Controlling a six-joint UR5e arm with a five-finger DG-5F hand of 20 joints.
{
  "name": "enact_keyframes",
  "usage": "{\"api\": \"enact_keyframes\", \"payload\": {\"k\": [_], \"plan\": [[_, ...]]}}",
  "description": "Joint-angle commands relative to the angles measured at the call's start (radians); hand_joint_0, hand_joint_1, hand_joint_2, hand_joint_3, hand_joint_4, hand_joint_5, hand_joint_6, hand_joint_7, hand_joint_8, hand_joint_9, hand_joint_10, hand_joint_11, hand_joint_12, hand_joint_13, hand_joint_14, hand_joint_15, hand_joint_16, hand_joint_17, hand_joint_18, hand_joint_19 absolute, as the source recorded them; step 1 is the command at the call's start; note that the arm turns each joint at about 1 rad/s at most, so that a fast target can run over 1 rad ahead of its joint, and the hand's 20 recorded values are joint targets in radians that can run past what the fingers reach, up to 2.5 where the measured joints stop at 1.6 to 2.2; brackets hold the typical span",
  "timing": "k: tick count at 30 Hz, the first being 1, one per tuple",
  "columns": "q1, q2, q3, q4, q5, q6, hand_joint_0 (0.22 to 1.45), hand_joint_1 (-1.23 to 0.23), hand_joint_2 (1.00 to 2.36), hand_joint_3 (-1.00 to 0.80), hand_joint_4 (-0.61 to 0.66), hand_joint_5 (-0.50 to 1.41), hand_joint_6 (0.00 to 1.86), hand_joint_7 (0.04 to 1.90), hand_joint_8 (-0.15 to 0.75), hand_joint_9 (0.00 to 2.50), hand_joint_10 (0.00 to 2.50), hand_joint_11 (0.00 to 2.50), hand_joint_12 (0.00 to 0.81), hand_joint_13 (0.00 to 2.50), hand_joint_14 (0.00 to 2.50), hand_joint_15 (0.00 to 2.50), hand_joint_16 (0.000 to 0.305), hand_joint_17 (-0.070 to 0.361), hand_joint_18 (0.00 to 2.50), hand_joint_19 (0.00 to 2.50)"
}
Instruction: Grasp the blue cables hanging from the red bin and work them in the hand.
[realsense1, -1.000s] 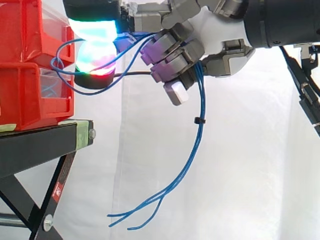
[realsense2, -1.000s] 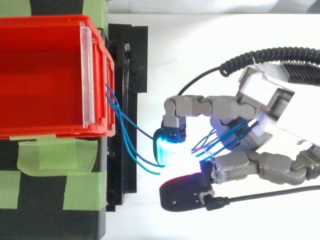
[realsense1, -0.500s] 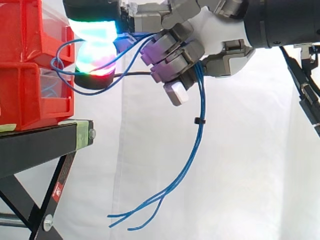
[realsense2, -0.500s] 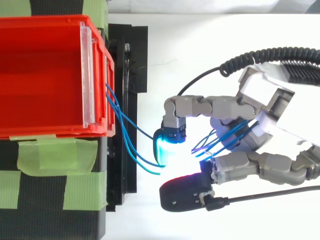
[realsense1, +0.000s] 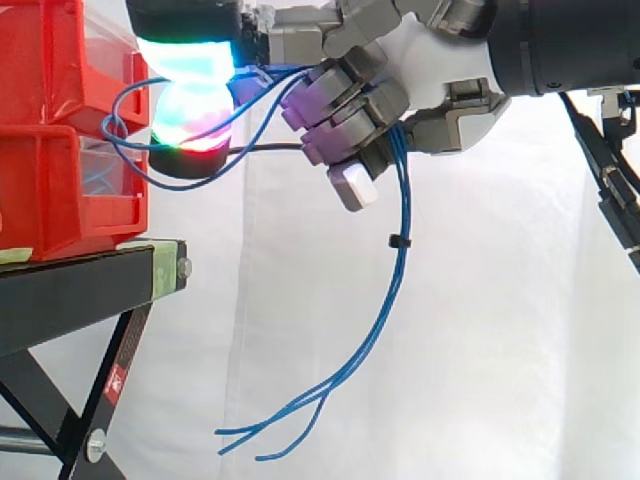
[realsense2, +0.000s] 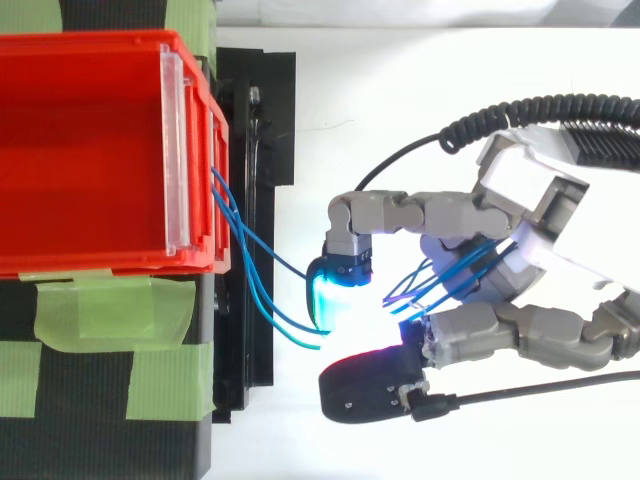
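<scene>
You hold one bundle of blue cables (realsense1: 400, 275): it runs from the red bin (realsense1: 50, 190) into the hand (realsense1: 430, 60), fingers (realsense1: 345, 110) clenched round it, tails hanging below the palm.

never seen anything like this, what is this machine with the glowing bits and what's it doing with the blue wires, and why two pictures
This is a robot arm ending in a grey and white mechanical hand with fingers and a thumb; the glowing pads are its own fingertips. One picture is taken from the side, level with the work; the other from above, looking down. At the left, red plastic bins are stacked on a black metal stand with green tape on it. Thin blue cables come out at the front of the bins, pass through the hand's curled fingers and hang loose below it, before a white curtain.
</scene>
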Motion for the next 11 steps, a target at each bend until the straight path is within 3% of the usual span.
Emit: {"api": "enact_keyframes", "payload": {"k": [1,11], "plan": [[0.000,0.000,0.000,0.000,0.000,0.000,0.91,-0.67,1.02,-0.50,0.20,0.53,0.19,1.57,0.615,1.54,2.50,2.50,0.681,1.96,2.50,1.86,0.213,0.160,2.34,0.64],[0.000,-0.001,0.000,0.000,0.000,-0.001,0.90,-0.67,1.02,-0.49,0.20,0.53,0.19,1.57,0.615,1.54,2.50,2.50,0.681,1.96,2.50,1.86,0.213,0.160,2.34,0.64]]}}
